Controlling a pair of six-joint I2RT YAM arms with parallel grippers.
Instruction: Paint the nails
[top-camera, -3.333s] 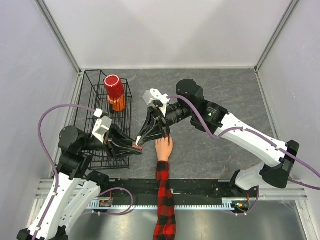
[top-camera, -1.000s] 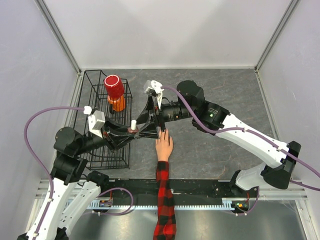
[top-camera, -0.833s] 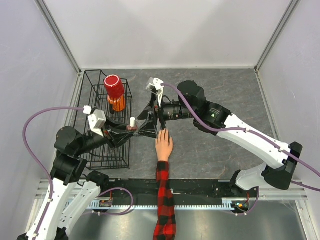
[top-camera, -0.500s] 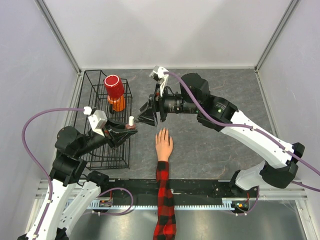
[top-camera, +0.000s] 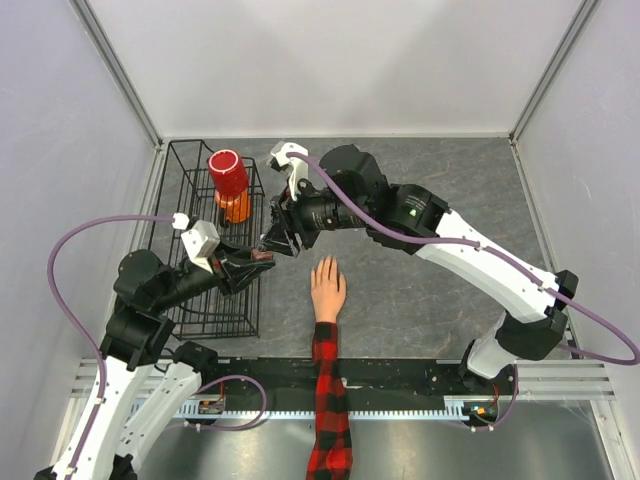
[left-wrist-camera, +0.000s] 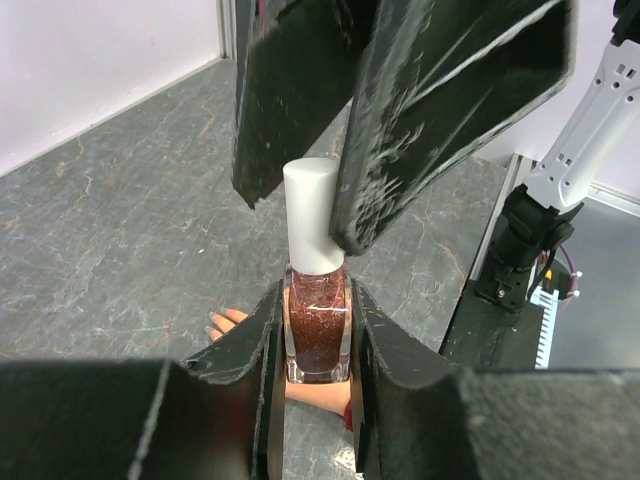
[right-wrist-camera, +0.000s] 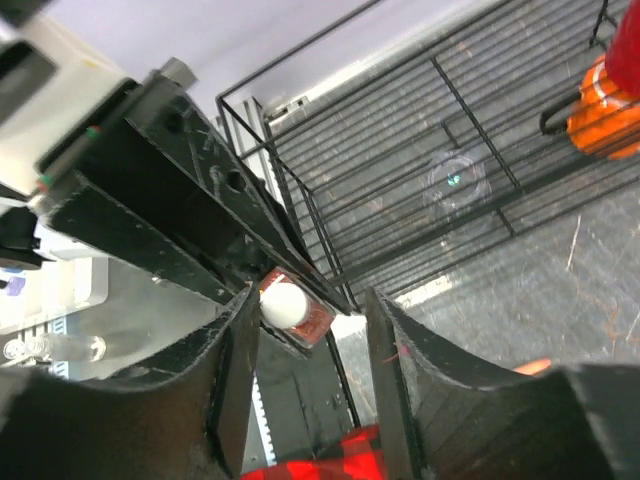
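Observation:
My left gripper (top-camera: 262, 257) is shut on a small nail polish bottle (left-wrist-camera: 317, 335) of dark red glitter, held upright with its white cap (left-wrist-camera: 313, 215) on. My right gripper (top-camera: 268, 244) is open, with its fingers (left-wrist-camera: 440, 110) straddling the cap (right-wrist-camera: 283, 303); the cap lies against one finger. The peach mannequin hand (top-camera: 327, 285) lies palm down on the table with a red-and-black plaid sleeve (top-camera: 325, 400), just right of both grippers. Its nails (top-camera: 325, 263) are too small to make out. Its fingertips (left-wrist-camera: 222, 322) show below the bottle.
A black wire basket (top-camera: 195, 300) stands at the left, behind my left gripper, holding a red cup (top-camera: 229, 172) on an orange item (top-camera: 236, 207). The basket's wires (right-wrist-camera: 400, 180) show in the upper right of the right wrist view. A black rail (top-camera: 400, 372) runs along the near edge.
My right gripper has moved farther back from beside the mannequin hand's fingertips to over the bottle, now straddling the cap. My left gripper has kept hold of the bottle and also moved.

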